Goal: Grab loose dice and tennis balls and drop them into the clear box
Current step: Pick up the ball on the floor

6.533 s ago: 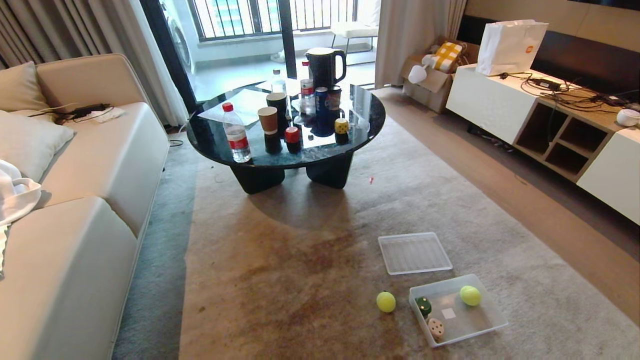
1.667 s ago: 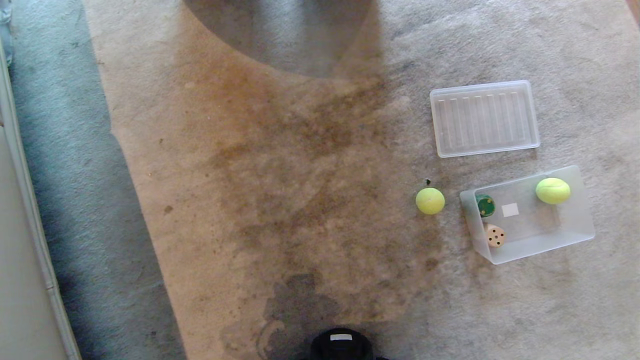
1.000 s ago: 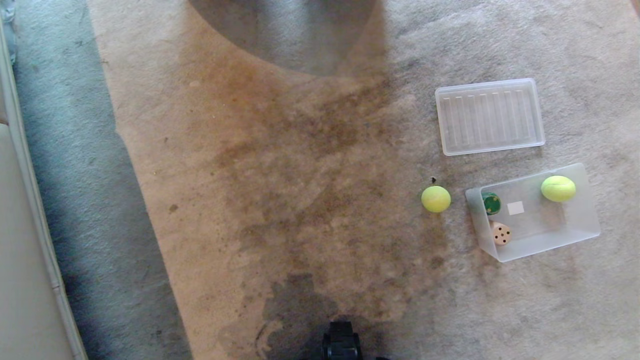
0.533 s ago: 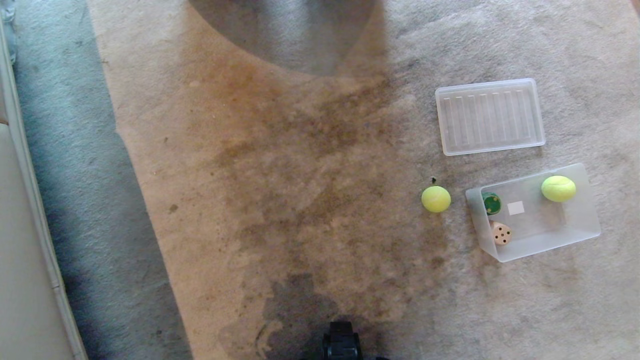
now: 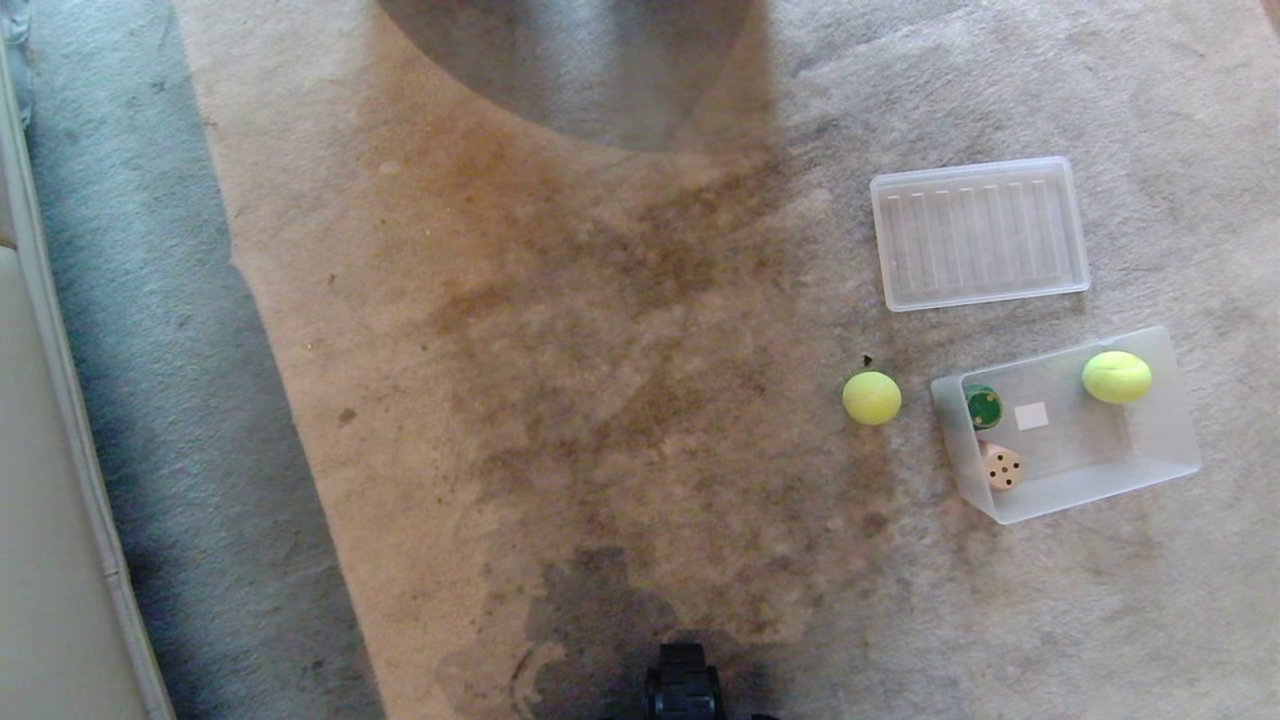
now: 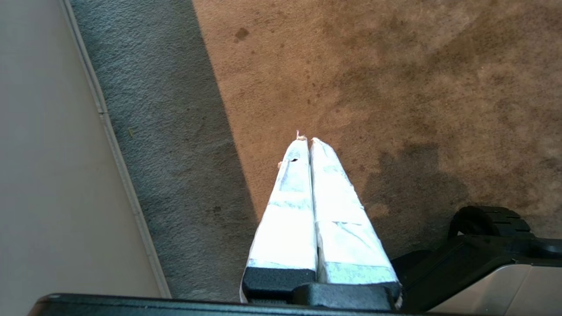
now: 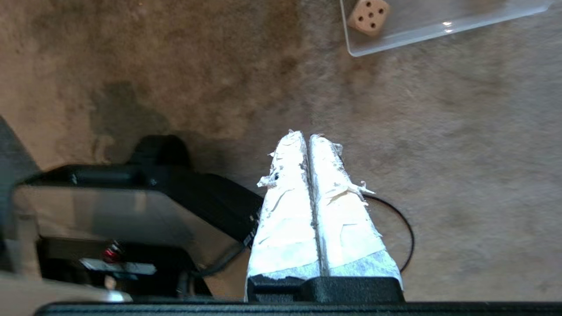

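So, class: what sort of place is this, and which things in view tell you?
Probably a home living room floor: a large stained rug, a pale sofa edge, and toys, a tennis ball beside a clear box.

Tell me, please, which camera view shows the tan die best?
The right wrist view: the tan die is close there, its five pips distinct. The head view shows it small in the clear box. The left wrist view misses it.
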Controlling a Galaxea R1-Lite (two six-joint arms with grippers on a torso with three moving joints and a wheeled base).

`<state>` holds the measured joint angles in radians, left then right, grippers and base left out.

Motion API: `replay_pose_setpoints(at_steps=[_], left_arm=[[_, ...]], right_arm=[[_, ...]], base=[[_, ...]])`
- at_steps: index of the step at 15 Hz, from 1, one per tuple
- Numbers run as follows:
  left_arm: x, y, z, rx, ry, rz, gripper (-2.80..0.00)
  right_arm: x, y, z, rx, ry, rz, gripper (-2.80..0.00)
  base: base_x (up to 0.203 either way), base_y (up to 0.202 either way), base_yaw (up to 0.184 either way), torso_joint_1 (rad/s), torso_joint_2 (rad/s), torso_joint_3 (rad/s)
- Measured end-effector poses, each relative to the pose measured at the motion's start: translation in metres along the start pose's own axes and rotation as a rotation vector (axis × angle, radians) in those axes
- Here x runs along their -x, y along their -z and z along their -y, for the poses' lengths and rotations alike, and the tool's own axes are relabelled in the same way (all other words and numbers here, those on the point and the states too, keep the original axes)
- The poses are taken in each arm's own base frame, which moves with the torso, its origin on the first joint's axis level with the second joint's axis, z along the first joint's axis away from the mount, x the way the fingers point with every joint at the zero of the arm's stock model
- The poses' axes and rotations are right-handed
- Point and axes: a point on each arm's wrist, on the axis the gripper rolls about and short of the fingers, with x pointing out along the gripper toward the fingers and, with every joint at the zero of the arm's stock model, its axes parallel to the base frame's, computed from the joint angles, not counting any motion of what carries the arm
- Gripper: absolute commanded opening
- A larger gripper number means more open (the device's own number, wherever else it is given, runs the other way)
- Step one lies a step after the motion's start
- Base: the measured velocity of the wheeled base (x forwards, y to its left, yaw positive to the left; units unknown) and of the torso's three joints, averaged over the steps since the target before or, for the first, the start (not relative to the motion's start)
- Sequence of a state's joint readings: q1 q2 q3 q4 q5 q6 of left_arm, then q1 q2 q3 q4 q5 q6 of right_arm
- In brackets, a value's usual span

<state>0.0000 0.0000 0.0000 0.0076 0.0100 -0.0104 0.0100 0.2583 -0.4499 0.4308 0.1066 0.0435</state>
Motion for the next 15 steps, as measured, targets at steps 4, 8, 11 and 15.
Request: replay_pose_setpoints(at_steps=[4,8,11,15], left_arm=[[0.0,0.0,0.0,0.0,0.0,0.0,-2.8],[0.0,0.0,0.0,0.0,0.0,0.0,-2.8],[0.0,0.0,0.0,0.0,0.0,0.0,-2.8],[0.0,0.0,0.0,-0.001,0.0,0.0,-2.8]], right_arm=[[-0.072,-0.047,0.005,-0.044,-0.016,-0.139,-2.8],[-0.176,-0.058,0.007,-0.046,-0.018,-0.22,-2.8],[-0.246,-0.047,-0.005,-0.024,0.012,-0.182,-2.8],[-0.31,-0.048,-0.033,-0.079,-0.022,-0.04,-2.8]], base=[[0.0,0.0,0.0,0.0,0.0,0.0],[0.0,0.0,0.0,0.0,0.0,0.0],[0.0,0.0,0.0,0.0,0.0,0.0],[0.0,0.0,0.0,0.0,0.0,0.0]])
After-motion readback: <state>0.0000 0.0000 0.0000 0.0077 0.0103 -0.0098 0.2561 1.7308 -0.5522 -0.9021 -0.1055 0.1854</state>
